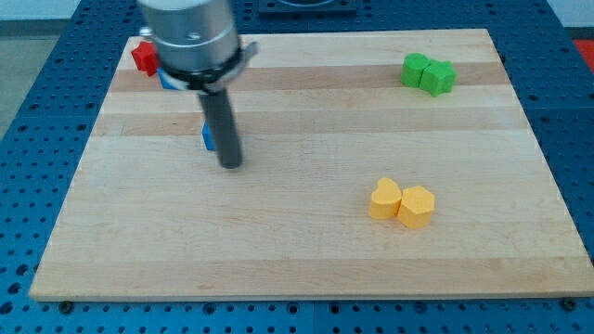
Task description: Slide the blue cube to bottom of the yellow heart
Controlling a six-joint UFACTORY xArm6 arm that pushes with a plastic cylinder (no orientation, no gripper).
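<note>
The task is judged barely begun: the small blue cube [208, 137], mostly hidden behind the dark rod, is touched from the view's right by my tip [231, 165], which grips nothing, well apart from the yellow heart-shaped block [385, 199].

Counted on the wooden board [306, 250]: two yellow blocks [386, 199] [417, 206], two green [415, 69] [439, 77], two blue [209, 137] [168, 81], one red [143, 57].

Lab: wood board [306, 250] on blue perforated bench [37, 111].
</note>
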